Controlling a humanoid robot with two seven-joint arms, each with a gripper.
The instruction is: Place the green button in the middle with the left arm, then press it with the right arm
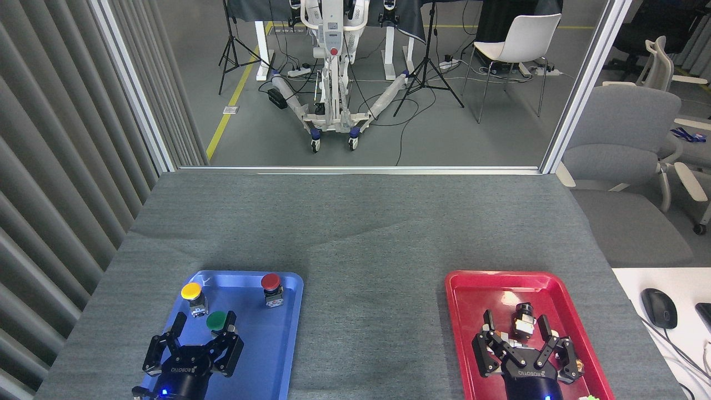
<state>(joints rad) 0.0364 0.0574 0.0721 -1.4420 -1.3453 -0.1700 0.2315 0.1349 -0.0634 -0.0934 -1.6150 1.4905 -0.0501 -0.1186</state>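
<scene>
The green button (216,321) stands in the blue tray (291,333) at the table's front left. My left gripper (205,323) hovers low over it, open, with the button between its spread fingers and close to the right-hand one. The middle (373,316) is a bare stretch of grey cloth between the trays. My right gripper (516,328) hangs open over the red tray (456,322), its fingers spread around a small black and silver part (523,321) lying in the tray.
A yellow button (191,291) and a red button (271,283) also stand in the blue tray, behind the green one. A white desk with a black mouse (659,308) adjoins the table on the right. A ribbed wall runs along the left side.
</scene>
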